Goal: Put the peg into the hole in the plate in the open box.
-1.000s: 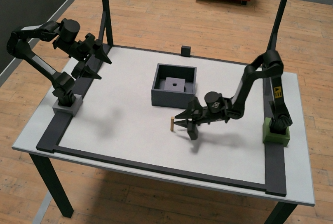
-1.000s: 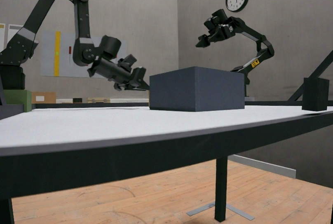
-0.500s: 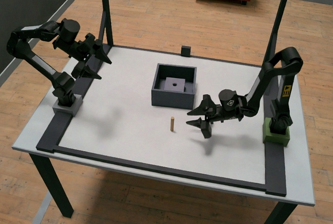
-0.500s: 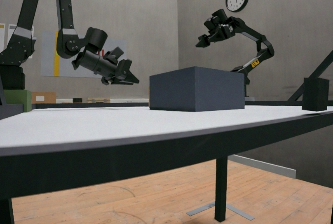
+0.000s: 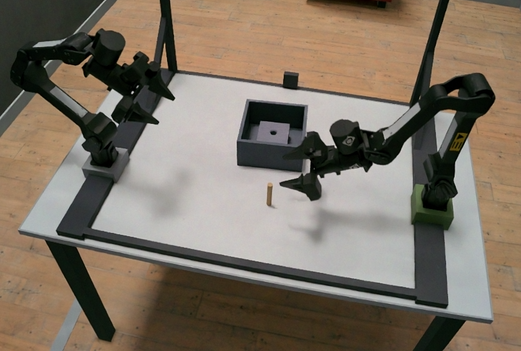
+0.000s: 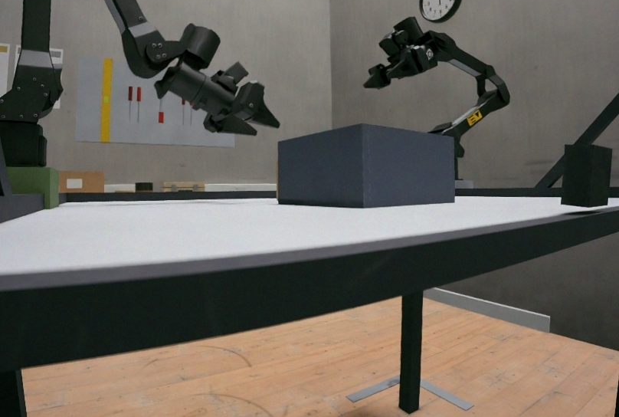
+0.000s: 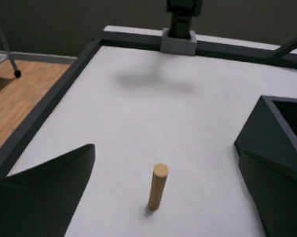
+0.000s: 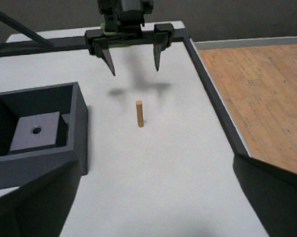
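The tan peg [image 5: 269, 193] stands upright on the white table, in front of the open dark box. The grey plate [image 5: 273, 132] with its hole lies on the box floor. My left gripper [image 5: 290, 170] is open and empty; it hovers just right of the peg and above it, apart from it. In the left wrist view the peg [image 7: 159, 186] stands free between the wide fingers. My right gripper [image 5: 164, 110] is open and empty, high over the far left edge. The right wrist view shows the peg [image 8: 139, 114], box and left gripper [image 8: 133, 71]. The box [image 6: 365, 165] hides the peg in the exterior view.
A small dark cube [image 5: 290, 79] sits at the table's back edge. Two dark frame posts [image 5: 166, 19] rise at the back corners. A dark raised border runs along the table's left, front and right sides.
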